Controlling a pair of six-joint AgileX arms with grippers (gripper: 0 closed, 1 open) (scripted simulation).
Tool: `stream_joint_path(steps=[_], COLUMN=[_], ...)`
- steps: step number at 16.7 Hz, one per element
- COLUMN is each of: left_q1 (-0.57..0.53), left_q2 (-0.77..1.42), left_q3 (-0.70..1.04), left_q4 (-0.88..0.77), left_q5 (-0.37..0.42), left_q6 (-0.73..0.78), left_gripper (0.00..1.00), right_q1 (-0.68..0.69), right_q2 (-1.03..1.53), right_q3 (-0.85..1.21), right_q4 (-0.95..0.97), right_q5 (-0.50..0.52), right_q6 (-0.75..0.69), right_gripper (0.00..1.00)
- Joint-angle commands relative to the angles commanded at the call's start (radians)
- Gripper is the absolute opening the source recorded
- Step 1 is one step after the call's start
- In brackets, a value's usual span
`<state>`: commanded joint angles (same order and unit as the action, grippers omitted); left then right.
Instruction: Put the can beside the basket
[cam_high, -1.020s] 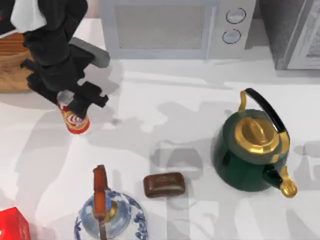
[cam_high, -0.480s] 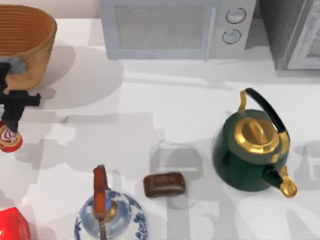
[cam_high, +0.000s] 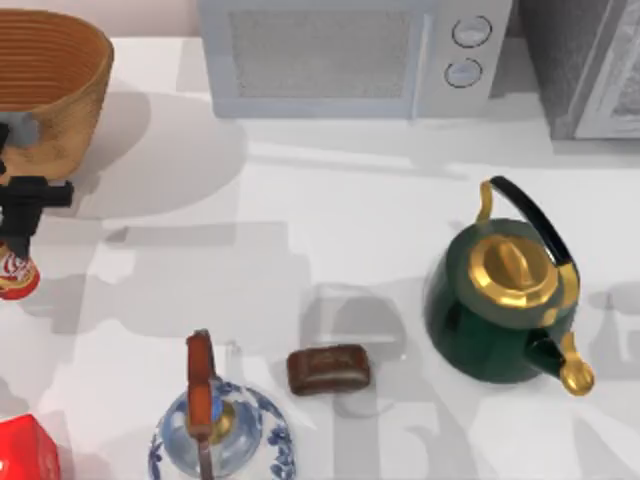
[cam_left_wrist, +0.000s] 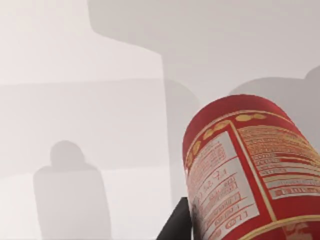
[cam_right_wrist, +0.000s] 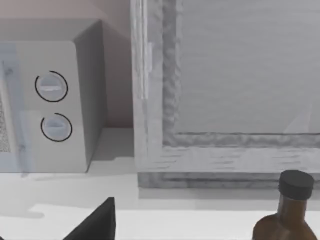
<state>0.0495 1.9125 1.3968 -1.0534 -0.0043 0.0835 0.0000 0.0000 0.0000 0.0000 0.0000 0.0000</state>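
The left hand (cam_high: 18, 235) hangs at the far left edge of the white desk (cam_high: 300, 230), its black fingers closed around the small red can (cam_high: 14, 275), which is held directly under it just above the desk. In the left wrist view the can (cam_left_wrist: 250, 170) shows its red side and white label panel close up, with one dark finger (cam_left_wrist: 175, 225) against it. Just behind the hand sits the woven wicker basket (cam_high: 60, 90), close to the can but apart from it.

Away to the hand's right, the pale, shadow-streaked desk carries a blue-and-white glass teapot (cam_high: 220, 430), a brown chocolate-coloured bar (cam_high: 328, 368) and a dark green kettle with a gold lid (cam_high: 505, 300). A red box (cam_high: 25, 455) lies at the near left corner. A grey microwave (cam_high: 350, 55) stands along the back, against the wall.

The right wrist view takes in the microwave's dials (cam_right_wrist: 52, 105), a grey framed cabinet (cam_right_wrist: 225, 90) and a brown bottle (cam_right_wrist: 287, 210).
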Motion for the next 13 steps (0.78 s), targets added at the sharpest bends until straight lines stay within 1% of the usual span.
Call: stream_joint_path(steps=[7,9,13], left_q1=[0.008,0.004,0.004], left_q2=[-0.020,-0.013,0.007], left_q3=[-0.038,-0.043,-0.026], left_q4=[-0.085,-0.071,0.014], left_q5=[0.000,-0.005,-0.004], left_q6=[0.011,0.010,-0.001], left_gripper=[0.00,0.00,0.00], right_q1=[0.000,0.000,0.000], right_q2=[0.000,0.000,0.000], right_q3=[0.000,0.000,0.000], right_q4=[0.000,0.000,0.000], right_q5=[0.000,0.000,0.000], right_q6=[0.000,0.000,0.000], right_gripper=[1.00,1.00,1.00])
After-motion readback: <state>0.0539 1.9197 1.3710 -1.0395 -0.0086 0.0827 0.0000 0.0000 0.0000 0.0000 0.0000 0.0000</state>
